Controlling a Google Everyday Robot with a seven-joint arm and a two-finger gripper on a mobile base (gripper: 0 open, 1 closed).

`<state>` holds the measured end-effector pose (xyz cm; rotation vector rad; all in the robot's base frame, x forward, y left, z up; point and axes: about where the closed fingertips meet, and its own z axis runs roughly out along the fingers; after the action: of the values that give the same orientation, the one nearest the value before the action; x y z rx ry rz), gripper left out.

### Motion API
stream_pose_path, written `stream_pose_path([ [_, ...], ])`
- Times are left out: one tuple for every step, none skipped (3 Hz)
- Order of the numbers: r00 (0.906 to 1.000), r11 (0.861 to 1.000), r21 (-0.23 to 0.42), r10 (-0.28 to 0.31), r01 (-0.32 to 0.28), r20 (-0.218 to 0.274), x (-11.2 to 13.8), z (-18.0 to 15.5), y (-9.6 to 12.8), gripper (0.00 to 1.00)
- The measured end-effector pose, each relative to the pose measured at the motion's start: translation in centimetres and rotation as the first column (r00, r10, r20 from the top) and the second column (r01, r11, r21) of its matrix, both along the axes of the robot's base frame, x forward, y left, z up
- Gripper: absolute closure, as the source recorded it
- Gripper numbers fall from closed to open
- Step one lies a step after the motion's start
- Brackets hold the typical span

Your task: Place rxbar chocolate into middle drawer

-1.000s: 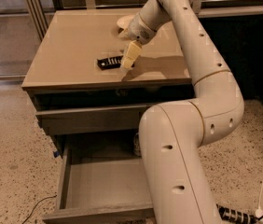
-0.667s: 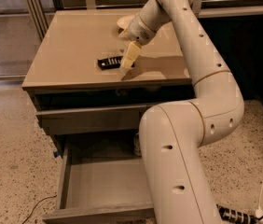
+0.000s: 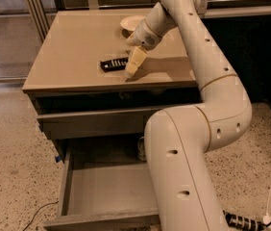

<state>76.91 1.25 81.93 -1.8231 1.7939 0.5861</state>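
Cream plastic covers the gripper, which points down at the tan cabinet top with its tip touching or just above the surface; I cannot tell how far it is open. It sits at the right end of the rxbar chocolate, which lies flat on the top near the front edge, and nothing shows the bar being lifted or clamped. Behind the gripper, partly hidden by the wrist, stands 1 white bowl. The arm bends back over the right side of the cabinet and fills the lower right of the view.

Below the top, a grey drawer front is nearly closed. Under it the middle drawer is pulled well out, with 1 small can at its back.

Compared with 1 second ago, the gripper has moved slightly lower; bar and drawer are in the same places.
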Motion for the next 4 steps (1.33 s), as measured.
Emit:
stream_pose_path([
  [0.9999,1.0,0.007,0.008,-0.008,-0.009,0.02,-0.55,0.44,0.19],
  [0.9999,1.0,0.009,0.009,-0.009,-0.01,0.04,-0.64,0.48,0.5],
  [0.9999,1.0,0.011,0.009,-0.009,-0.011,-0.02,-0.07,0.51,0.62],
  [1.0,1.0,0.013,0.004,-0.004,-0.004,0.02,0.06,0.42,0.58],
])
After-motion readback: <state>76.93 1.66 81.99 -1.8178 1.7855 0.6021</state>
